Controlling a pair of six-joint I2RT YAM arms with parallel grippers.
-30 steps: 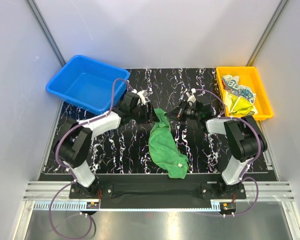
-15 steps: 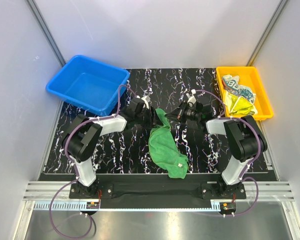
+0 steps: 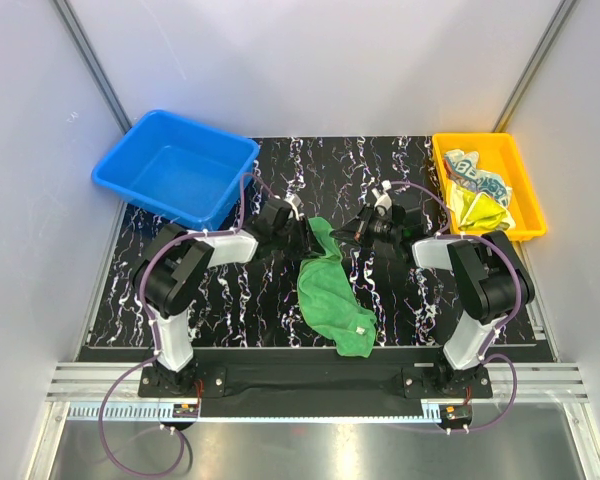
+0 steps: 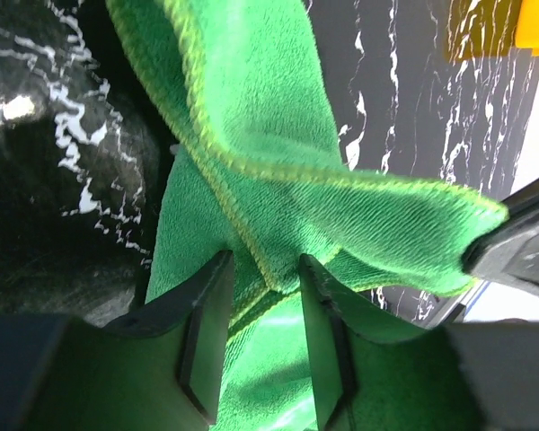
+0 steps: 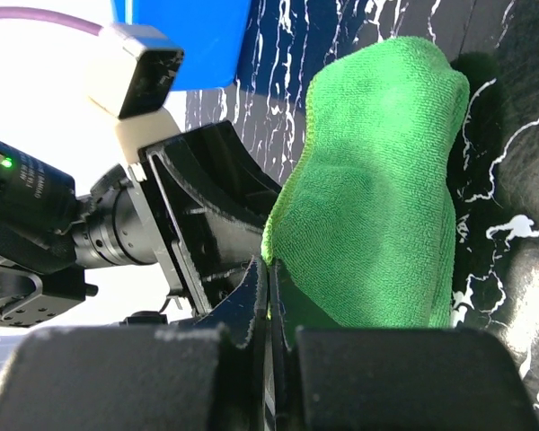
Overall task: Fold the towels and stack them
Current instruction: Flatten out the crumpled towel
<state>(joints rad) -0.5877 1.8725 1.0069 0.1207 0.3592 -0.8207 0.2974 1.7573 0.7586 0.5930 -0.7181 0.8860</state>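
While the green towel ran toward the counter's near edge, the right hand pinched its far end; the left hand, seemingly spread, straddled that hem.

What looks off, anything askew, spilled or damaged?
Nothing spilled or damaged. The plain green cloth towel lies twisted in a long rumpled heap on the black marbled table; the yellow printed towel and striped towel sit crumpled in the yellow plastic bin.
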